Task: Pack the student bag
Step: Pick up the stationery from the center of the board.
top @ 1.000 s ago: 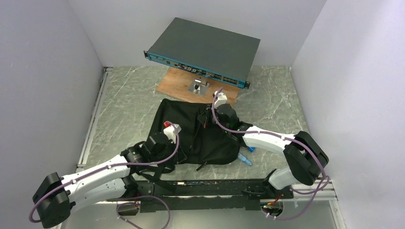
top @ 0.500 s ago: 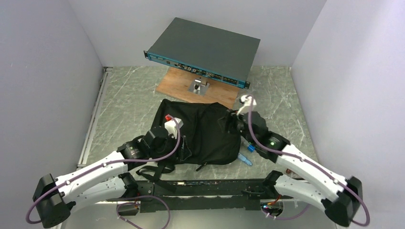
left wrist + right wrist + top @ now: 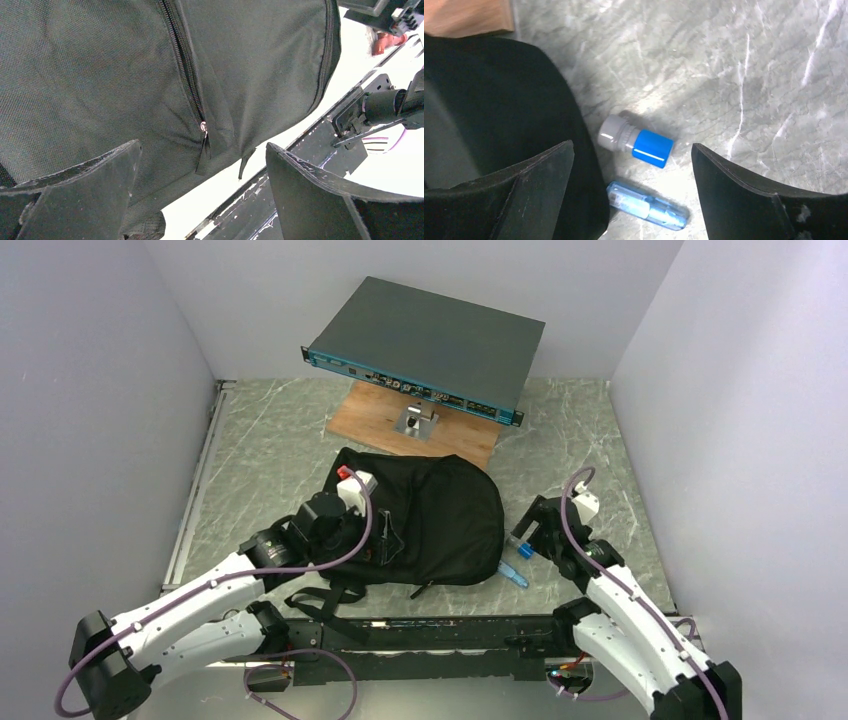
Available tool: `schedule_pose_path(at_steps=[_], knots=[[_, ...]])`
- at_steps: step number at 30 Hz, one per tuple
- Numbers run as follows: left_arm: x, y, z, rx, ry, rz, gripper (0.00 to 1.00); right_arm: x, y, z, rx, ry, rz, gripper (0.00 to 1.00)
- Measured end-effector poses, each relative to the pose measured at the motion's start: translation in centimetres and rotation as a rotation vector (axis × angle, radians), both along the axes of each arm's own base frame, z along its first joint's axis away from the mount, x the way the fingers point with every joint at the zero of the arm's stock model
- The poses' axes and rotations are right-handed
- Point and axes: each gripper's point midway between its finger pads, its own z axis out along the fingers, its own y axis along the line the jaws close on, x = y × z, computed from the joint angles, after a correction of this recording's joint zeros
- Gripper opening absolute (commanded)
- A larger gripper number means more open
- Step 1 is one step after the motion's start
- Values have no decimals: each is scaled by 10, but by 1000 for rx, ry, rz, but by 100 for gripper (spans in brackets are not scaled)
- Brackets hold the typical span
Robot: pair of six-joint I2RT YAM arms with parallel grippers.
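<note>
The right wrist view sharpens the vial (image 3: 636, 143) and tube (image 3: 647, 205) beside the student bag (image 3: 499, 100). Left tool (image 3: 202, 145) and right tool (image 3: 631, 147) gape, empty.

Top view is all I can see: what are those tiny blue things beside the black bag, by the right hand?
Observer: The right wrist camera shows two: a short container, grey at one end and blue at the other, and a clear blue tube by the bag.
Visitor: Is either being held?
Observer: No, the right hand hangs open above them, gripping nothing.
Visitor: And the other side?
Observer: The left hand is open too, over the bag's zipper, with the pull in sight between its fingers.
</note>
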Motion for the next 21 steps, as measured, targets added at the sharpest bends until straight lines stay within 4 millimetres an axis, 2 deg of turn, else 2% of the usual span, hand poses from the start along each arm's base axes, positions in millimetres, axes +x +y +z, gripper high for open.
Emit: schedule_pose_path(at_steps=[4, 7, 13, 21], knots=[[2, 2, 3, -7, -8, 11, 100, -2, -10, -23, 5, 84, -33, 88], [4, 5, 8, -20, -23, 18, 100, -5, -9, -32, -4, 141, -9, 89], [3, 7, 17, -49, -49, 20, 100, -13, 8, -37, 23, 249, 73, 86], [5, 7, 15, -43, -63, 9, 100, -24, 27, -39, -44, 365, 166, 85]])
